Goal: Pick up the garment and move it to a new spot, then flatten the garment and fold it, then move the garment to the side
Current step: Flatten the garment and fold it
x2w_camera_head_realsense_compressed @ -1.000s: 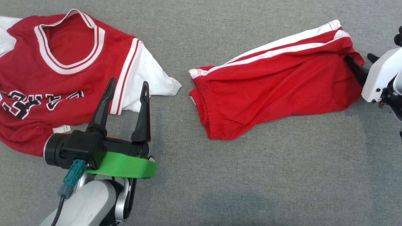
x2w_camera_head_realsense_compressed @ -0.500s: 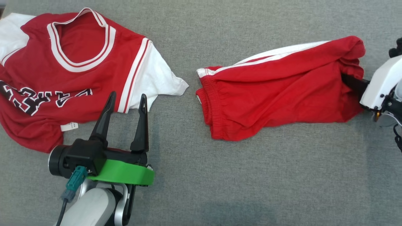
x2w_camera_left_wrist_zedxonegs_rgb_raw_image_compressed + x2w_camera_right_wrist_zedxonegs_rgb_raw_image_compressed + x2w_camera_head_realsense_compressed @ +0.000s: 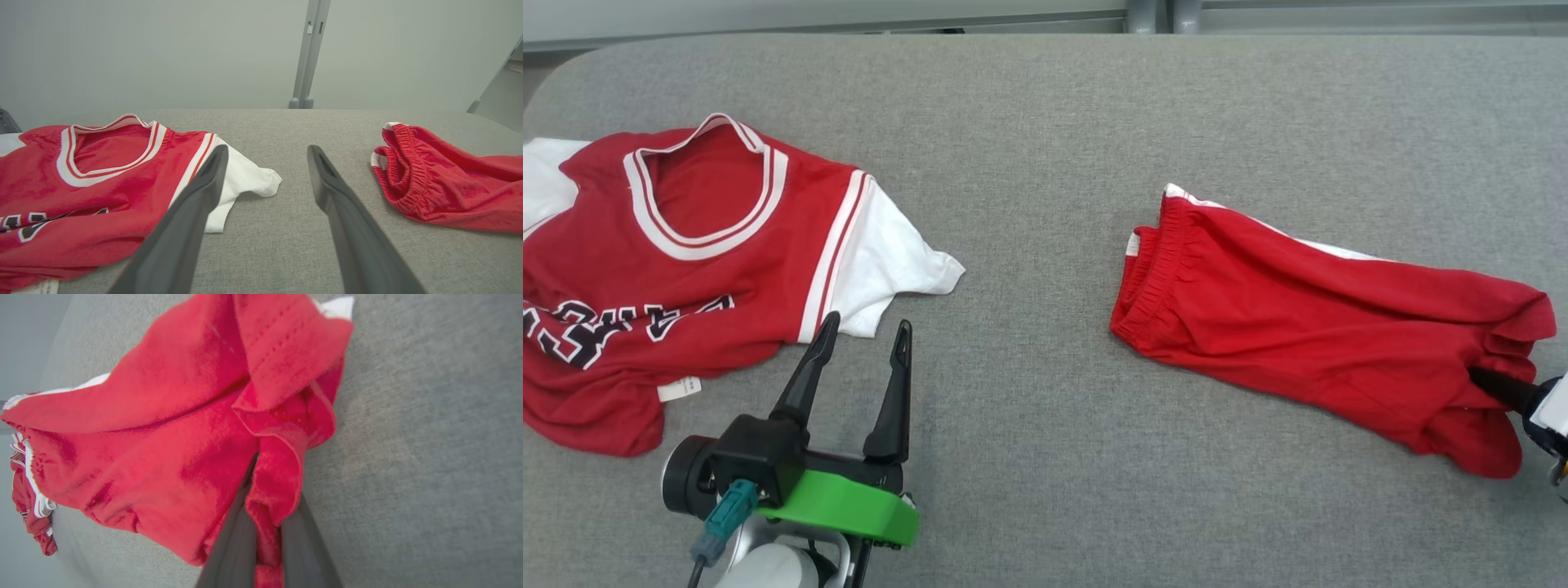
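The garment, a pair of red shorts [image 3: 1307,327] with white side stripes, lies stretched across the right of the grey table, waistband toward the middle. My right gripper [image 3: 1485,385] is at the right edge of the head view, shut on the shorts' bunched leg hem. In the right wrist view the red cloth [image 3: 163,428] is pinched between the two dark fingers [image 3: 233,547] and hides their tips. My left gripper [image 3: 866,325] stands open at the lower left with nothing between its fingers. Its tips [image 3: 267,150] are beside the jersey's white sleeve, well left of the shorts [image 3: 441,183].
A red and white jersey [image 3: 686,278] is spread over the left of the table, seen also in the left wrist view [image 3: 102,179]. The table's far edge [image 3: 1013,37] runs along the top. A grey post [image 3: 306,53] stands behind it. Bare grey surface lies between the two garments.
My right gripper has shut on the shorts' leg hem and dragged that end toward the near right, swinging the shorts round. The head view has also shifted. The left gripper stays open.
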`<state>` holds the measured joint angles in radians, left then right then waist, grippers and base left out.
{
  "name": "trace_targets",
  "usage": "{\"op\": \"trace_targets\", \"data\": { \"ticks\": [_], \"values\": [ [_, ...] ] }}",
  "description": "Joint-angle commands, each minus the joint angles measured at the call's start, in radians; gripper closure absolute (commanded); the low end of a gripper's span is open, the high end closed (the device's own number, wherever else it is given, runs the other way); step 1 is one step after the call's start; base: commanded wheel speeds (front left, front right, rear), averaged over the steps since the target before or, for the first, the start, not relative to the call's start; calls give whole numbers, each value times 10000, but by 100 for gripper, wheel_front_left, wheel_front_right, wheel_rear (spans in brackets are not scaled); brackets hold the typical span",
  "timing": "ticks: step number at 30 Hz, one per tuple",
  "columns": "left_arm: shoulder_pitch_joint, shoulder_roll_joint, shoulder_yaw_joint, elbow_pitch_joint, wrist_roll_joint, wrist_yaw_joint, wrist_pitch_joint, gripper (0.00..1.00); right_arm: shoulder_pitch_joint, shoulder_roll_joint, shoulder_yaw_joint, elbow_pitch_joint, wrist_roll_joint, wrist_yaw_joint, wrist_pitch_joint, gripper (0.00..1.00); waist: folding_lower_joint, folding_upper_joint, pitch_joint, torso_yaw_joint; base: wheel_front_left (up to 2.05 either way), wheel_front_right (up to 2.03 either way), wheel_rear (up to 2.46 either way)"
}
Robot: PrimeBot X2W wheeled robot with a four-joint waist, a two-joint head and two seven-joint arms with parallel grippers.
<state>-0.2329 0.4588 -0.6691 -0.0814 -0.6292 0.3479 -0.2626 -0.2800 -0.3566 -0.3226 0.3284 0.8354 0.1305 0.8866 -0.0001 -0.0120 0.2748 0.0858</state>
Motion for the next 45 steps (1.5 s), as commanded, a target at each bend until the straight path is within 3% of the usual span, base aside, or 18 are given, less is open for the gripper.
{"op": "trace_targets", "data": {
  "ticks": [1,4,7,11,22,27,33,34,36,37,38,45],
  "values": [
    [161,78,60,4,63,-84,-31,0,115,141,-159,-94,-66,4,-120,100,1,120,-363,-356,0,0,0],
    [478,146,172,-89,181,-217,-30,0,467,585,-743,-378,-134,4,-243,100,1,120,-547,-437,0,0,0],
    [674,111,249,-93,82,-248,-30,0,378,617,-1283,-511,-183,4,-154,100,1,120,-658,-416,0,0,0],
    [729,51,154,-40,-20,-349,-28,0,-83,944,-1358,-994,-93,5,284,100,1,120,-744,-333,0,0,0],
    [218,-119,-54,-20,94,-522,76,0,-960,1896,1443,-3627,-336,4,1368,100,1,120,-456,-67,0,0,0],
    [31,-180,-57,49,102,-615,71,0,-835,1870,2863,-4053,-689,4,1448,100,1,120,-272,101,0,0,0],
    [89,-239,10,160,7,-728,29,0,-684,1657,3678,-3931,-936,4,924,100,1,120,-90,149,0,0,0],
    [95,-263,32,176,-20,-744,21,0,-667,1603,3769,-3868,-1012,4,832,96,1,120,-70,150,0,0,0],
    [103,-295,74,217,-34,-777,8,0,-667,1498,4011,-3782,-1101,4,635,71,1,120,-26,133,0,0,0],
    [92,-307,86,241,-26,-807,5,0,-714,1438,4114,-3759,-1157,4,469,17,1,120,-6,117,0,0,0],
    [85,-327,95,266,-30,-839,0,0,-757,1429,4202,-3681,-1188,4,309,0,1,120,4,94,0,0,0],
    [109,-345,183,409,20,-907,-24,0,-1026,1658,4968,-3715,-966,4,-602,0,1,120,-104,-112,0,0,0]
  ]
}}
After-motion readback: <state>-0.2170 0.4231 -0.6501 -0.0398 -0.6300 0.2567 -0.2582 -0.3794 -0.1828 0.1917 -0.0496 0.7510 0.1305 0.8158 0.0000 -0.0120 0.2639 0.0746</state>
